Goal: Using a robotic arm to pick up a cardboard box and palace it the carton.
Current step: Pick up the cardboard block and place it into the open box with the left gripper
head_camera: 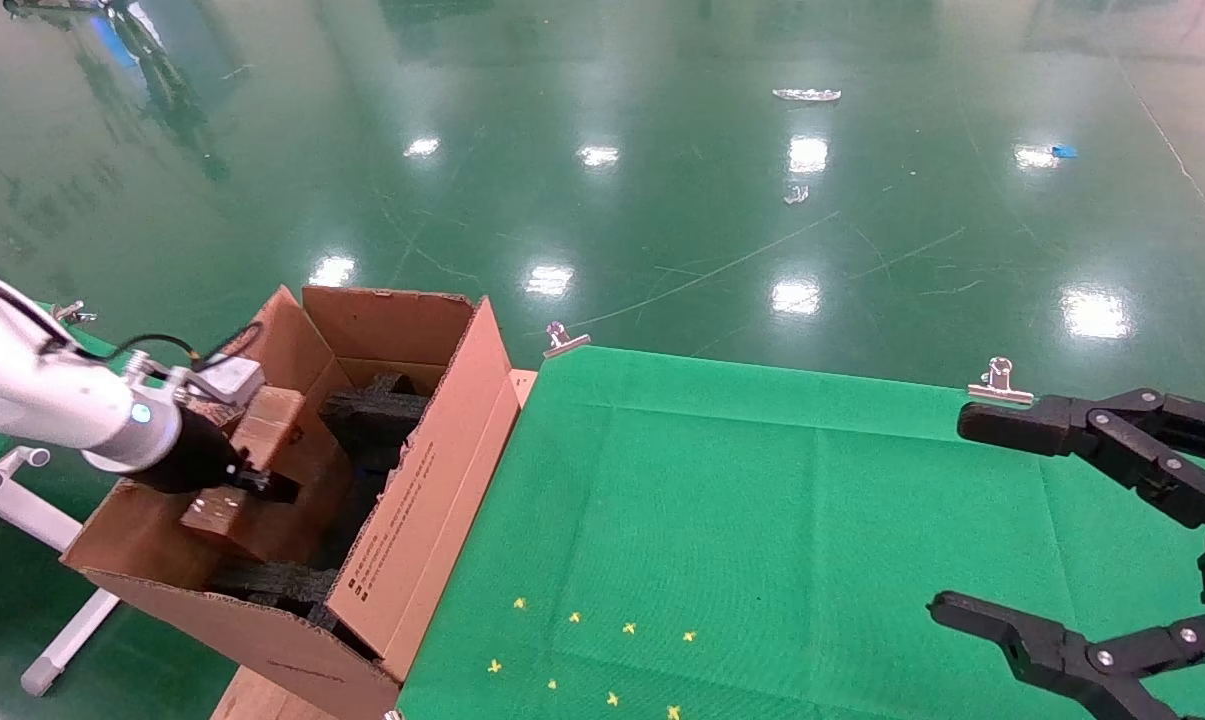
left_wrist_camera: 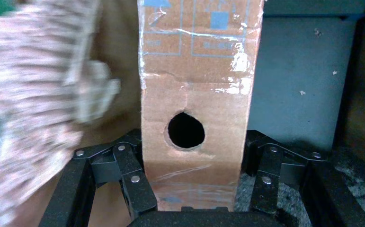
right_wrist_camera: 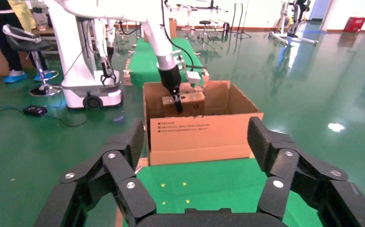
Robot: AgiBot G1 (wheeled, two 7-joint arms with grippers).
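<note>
The small brown cardboard box (head_camera: 272, 420) hangs tilted inside the open carton (head_camera: 432, 500), over the black foam (head_camera: 377, 405). My left gripper (head_camera: 247, 480), on the white robotic arm, is shut on the box. In the left wrist view its black fingers (left_wrist_camera: 128, 175) press both sides of the taped box (left_wrist_camera: 194, 94), which has a round hole in its face, and the gripper (left_wrist_camera: 194, 161) sits low in the carton. A ragged flap edge (left_wrist_camera: 38, 109) shows beside it. My right gripper (head_camera: 962, 512) hangs open and empty over the table's right side. From there I see the carton (right_wrist_camera: 218, 125) and the box (right_wrist_camera: 192, 101).
A green cloth (head_camera: 762, 520) covers the table, with small yellow marks (head_camera: 582, 650) near the front and metal clips (head_camera: 565, 340) (head_camera: 997, 385) on its far edge. The carton stands on the table's left end. A white frame leg (head_camera: 62, 640) lies on the floor beside it.
</note>
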